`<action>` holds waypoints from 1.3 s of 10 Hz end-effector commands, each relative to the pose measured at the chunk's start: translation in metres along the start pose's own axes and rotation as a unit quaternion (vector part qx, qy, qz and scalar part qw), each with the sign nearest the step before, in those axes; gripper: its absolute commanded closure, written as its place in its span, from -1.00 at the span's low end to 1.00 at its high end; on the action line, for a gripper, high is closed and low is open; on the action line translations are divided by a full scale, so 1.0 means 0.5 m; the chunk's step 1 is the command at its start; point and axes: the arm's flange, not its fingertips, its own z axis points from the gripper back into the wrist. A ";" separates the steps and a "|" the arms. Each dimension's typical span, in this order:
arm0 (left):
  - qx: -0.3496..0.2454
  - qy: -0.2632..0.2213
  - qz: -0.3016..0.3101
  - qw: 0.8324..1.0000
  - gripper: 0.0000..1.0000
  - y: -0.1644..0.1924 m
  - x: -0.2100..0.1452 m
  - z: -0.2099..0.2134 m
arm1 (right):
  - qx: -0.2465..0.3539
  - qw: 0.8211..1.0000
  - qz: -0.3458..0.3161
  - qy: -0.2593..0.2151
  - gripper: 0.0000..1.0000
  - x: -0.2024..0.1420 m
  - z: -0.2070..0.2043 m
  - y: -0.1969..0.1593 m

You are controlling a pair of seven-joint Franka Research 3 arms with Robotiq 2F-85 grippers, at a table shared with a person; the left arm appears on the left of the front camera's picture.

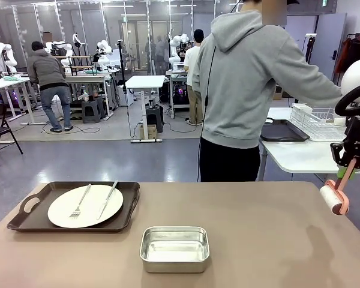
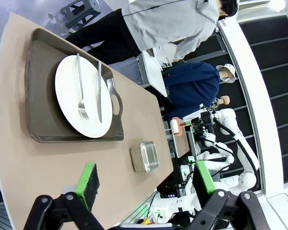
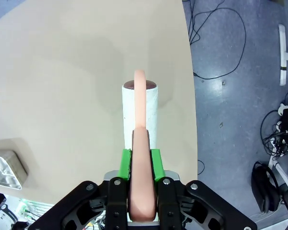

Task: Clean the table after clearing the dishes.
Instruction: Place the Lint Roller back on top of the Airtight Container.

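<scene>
On the tan table (image 1: pixel 258 228) one of the dishes, a white plate (image 1: pixel 85 206) with a fork and a knife, rests on a dark handled tray (image 1: pixel 24 216) at the left. My right gripper (image 1: pixel 348 171) hangs over the table's right edge, shut on the pink handle of a white lint roller (image 1: pixel 332 198). In the right wrist view the roller (image 3: pixel 140 112) hovers above the table (image 3: pixel 62 72) in front of my right gripper (image 3: pixel 140 160). My left gripper (image 2: pixel 145 182) is open and holds nothing. It looks across the table at the plate (image 2: pixel 81 96) and tray (image 2: pixel 41 72).
A small square steel pan (image 1: pixel 174 248) sits near the table's front middle. A person in a grey hoodie (image 1: pixel 246 78) stands at the far side, turned toward a white side table (image 1: pixel 294 156) with a dark tray (image 1: pixel 282 132) and a dish rack (image 1: pixel 315 123).
</scene>
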 end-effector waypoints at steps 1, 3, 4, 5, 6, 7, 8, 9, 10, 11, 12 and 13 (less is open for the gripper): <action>-0.002 -0.001 -0.004 1.000 -1.00 -0.002 -0.002 0.005 | 0.007 0.997 0.067 -0.027 0.59 -0.004 0.030 0.065; -0.002 -0.001 -0.004 1.000 -1.00 -0.002 -0.002 0.005 | -0.015 0.983 0.179 -0.044 0.59 -0.033 0.076 0.183; -0.002 -0.001 -0.004 1.000 -1.00 -0.002 -0.002 0.005 | -0.029 0.973 0.227 -0.035 0.59 -0.058 0.096 0.248; -0.002 -0.001 -0.004 1.000 -1.00 -0.002 -0.002 0.005 | -0.046 0.956 0.291 -0.013 0.59 -0.089 0.098 0.338; -0.002 -0.001 -0.004 1.000 -1.00 -0.002 -0.002 0.005 | -0.047 0.932 0.358 -0.013 0.59 -0.122 0.097 0.419; -0.002 -0.001 -0.004 1.000 -1.00 -0.002 -0.002 0.005 | -0.053 0.904 0.424 -0.009 0.59 -0.164 0.093 0.497; -0.002 -0.001 -0.004 1.000 -1.00 -0.002 -0.002 0.005 | -0.066 0.885 0.461 -0.001 0.59 -0.206 0.083 0.565; -0.002 -0.001 -0.004 1.000 -1.00 -0.002 -0.002 0.005 | -0.091 0.885 0.456 -0.001 0.59 -0.250 0.079 0.624; -0.002 -0.001 -0.004 1.000 -1.00 -0.002 -0.002 0.005 | -0.093 0.857 0.507 -0.016 0.59 -0.324 0.080 0.683; -0.002 -0.001 -0.004 1.000 -1.00 -0.002 -0.002 0.005 | -0.086 0.825 0.557 -0.033 0.59 -0.391 0.072 0.724; -0.002 -0.001 -0.004 1.000 -1.00 -0.002 -0.002 0.005 | -0.077 0.802 0.591 -0.031 0.59 -0.444 0.062 0.759; -0.002 -0.001 -0.004 1.000 -1.00 -0.002 -0.002 0.005 | -0.079 0.786 0.613 -0.029 0.59 -0.486 0.053 0.790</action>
